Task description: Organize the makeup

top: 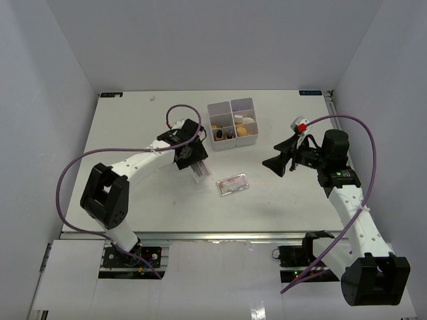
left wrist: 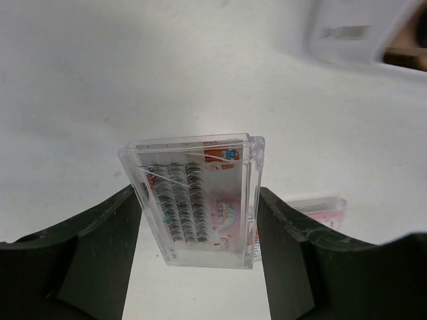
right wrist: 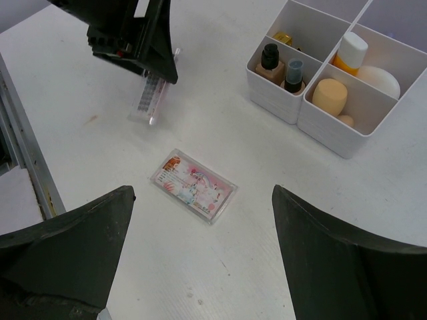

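Observation:
My left gripper (top: 192, 159) is shut on a flat clear packet (left wrist: 200, 200) with rows of dark lashes and pink-red print, gripped by its long edges between both fingers. In the top view this packet (top: 200, 172) hangs from the jaws, left of the table's middle. A second clear packet (top: 233, 184) with pink print lies flat on the table, and shows in the right wrist view (right wrist: 193, 185). My right gripper (top: 275, 164) is open and empty, raised to the right of this packet. A tan sponge (right wrist: 330, 95), a yellow-orange tube (right wrist: 347, 55) and a white oval piece (right wrist: 381, 81) lie in the box.
The white six-compartment box (top: 231, 109) stands at the back centre, beyond both grippers. Two small dark-capped bottles (right wrist: 270, 61) stand in its near-left compartment. The table's metal front rail (top: 220, 235) runs along the near edge. Grey walls close in the left, right and back.

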Robot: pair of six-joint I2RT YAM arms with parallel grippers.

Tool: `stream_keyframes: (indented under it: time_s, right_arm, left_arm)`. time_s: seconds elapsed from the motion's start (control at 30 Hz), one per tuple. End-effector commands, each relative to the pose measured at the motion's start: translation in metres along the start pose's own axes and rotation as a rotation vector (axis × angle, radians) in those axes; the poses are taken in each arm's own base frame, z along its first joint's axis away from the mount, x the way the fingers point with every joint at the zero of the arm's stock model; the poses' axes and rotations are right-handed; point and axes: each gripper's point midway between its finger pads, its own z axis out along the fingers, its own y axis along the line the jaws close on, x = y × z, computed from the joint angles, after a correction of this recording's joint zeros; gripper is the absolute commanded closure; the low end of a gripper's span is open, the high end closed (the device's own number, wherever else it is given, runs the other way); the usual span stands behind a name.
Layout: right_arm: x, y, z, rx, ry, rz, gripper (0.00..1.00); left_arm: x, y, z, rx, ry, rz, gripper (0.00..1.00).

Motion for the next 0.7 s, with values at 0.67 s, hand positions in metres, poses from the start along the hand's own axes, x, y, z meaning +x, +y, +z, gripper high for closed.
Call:
stream_keyframes:
  time_s: [0.67]
  right_arm:
    - [0.009, -0.006, 0.006, -0.018, -0.012, 0.004, 0.1]
  left_arm:
    - [-0.224, -0.186, -0.097, 0.282, -1.05, 0.502, 0.99]
